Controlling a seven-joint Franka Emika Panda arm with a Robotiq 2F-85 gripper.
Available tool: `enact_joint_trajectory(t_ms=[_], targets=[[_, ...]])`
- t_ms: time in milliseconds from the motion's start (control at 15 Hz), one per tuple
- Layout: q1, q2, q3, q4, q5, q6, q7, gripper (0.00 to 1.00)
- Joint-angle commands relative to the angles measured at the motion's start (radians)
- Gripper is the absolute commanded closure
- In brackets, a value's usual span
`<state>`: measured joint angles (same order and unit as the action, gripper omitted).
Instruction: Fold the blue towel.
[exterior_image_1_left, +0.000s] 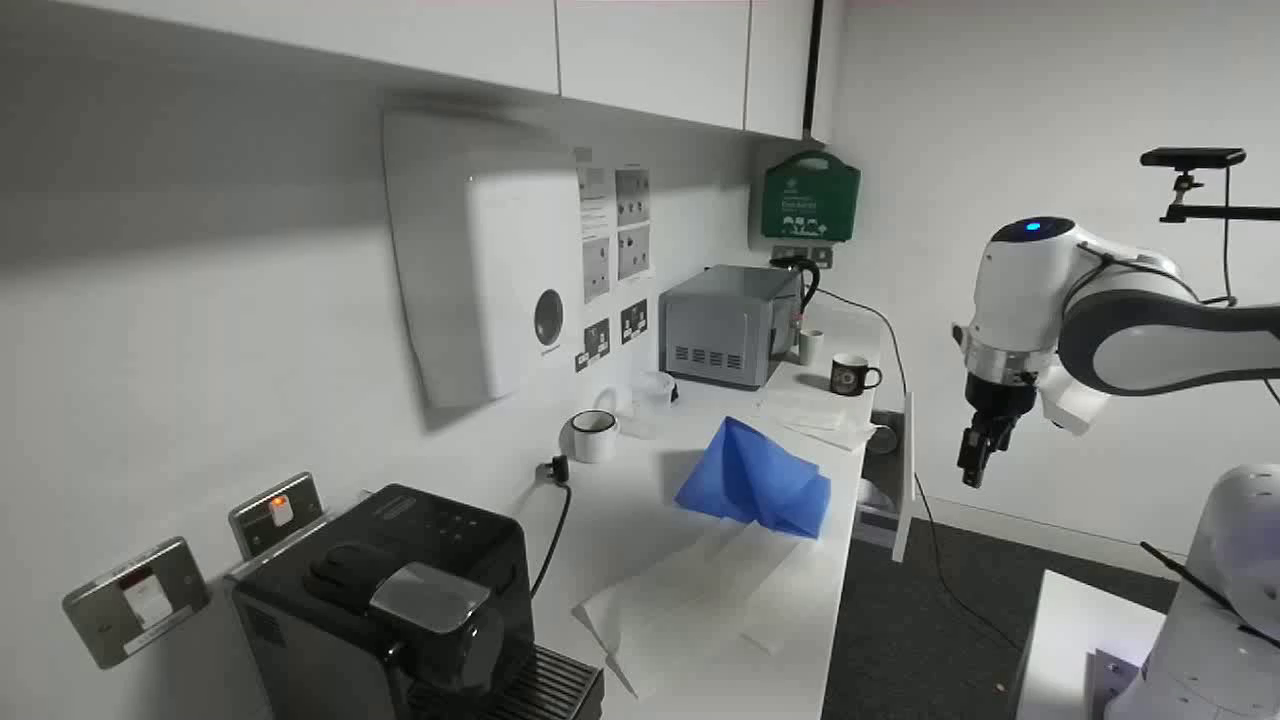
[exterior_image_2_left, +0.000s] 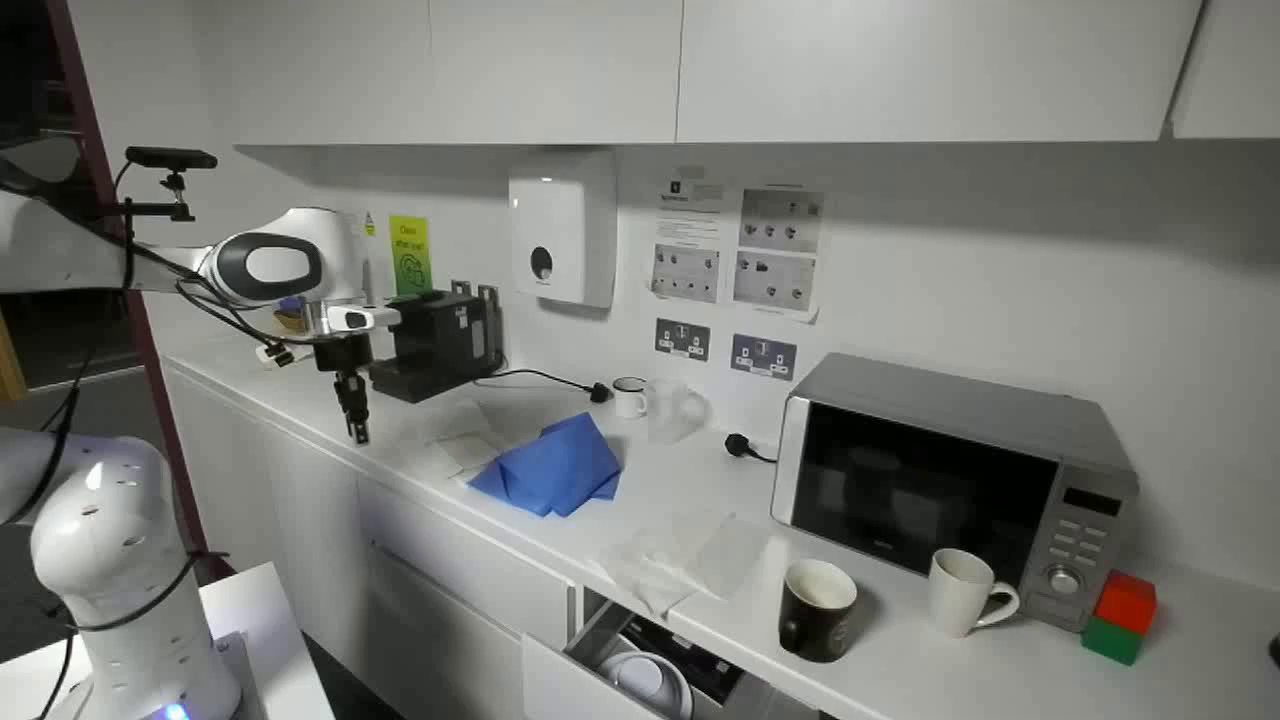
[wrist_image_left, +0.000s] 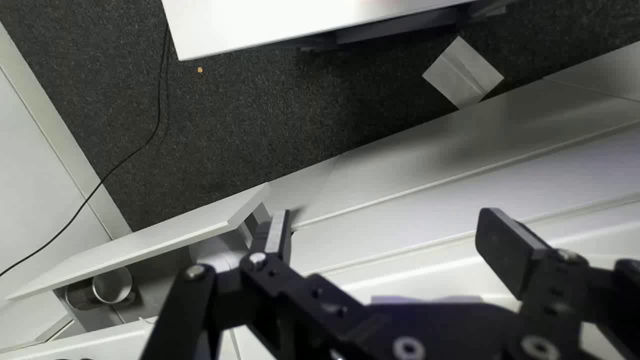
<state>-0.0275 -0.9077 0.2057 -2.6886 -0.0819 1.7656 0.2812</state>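
The blue towel (exterior_image_1_left: 750, 480) lies creased and partly bunched on the white counter, with a raised peak and a flap towards the front edge. It also shows in an exterior view (exterior_image_2_left: 555, 468). In the wrist view the towel is not in sight. My gripper (exterior_image_1_left: 974, 478) hangs in the air off the counter's front side, apart from the towel; it also shows in an exterior view (exterior_image_2_left: 357, 437). In the wrist view the gripper (wrist_image_left: 387, 230) has its two fingers wide apart with nothing between them, above the white cabinet fronts.
Thin white sheets (exterior_image_1_left: 700, 600) lie beside the towel, with others (exterior_image_2_left: 690, 555) nearer the grey microwave (exterior_image_2_left: 940, 460). A black mug (exterior_image_2_left: 817, 610), a white mug (exterior_image_2_left: 965, 592), an enamel mug (exterior_image_1_left: 594, 437) and a coffee machine (exterior_image_1_left: 390, 600) stand on the counter. A drawer (wrist_image_left: 150, 250) is open below.
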Motion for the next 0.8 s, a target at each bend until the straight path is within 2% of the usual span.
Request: enact_joint_trajectory(t_ms=[0, 333, 467, 733], targets=[[0.012, 0.003, -0.009, 0.002, -0.008, -0.003, 0.008, 0.0], [0.006, 0.011, -0.006, 0.006, -0.009, 0.035, 0.022, 0.0], [0.004, 0.02, -0.003, 0.01, -0.017, 0.103, 0.021, 0.0], [-0.009, 0.092, -0.003, 0.031, -0.05, 0.313, -0.013, 0.0]])
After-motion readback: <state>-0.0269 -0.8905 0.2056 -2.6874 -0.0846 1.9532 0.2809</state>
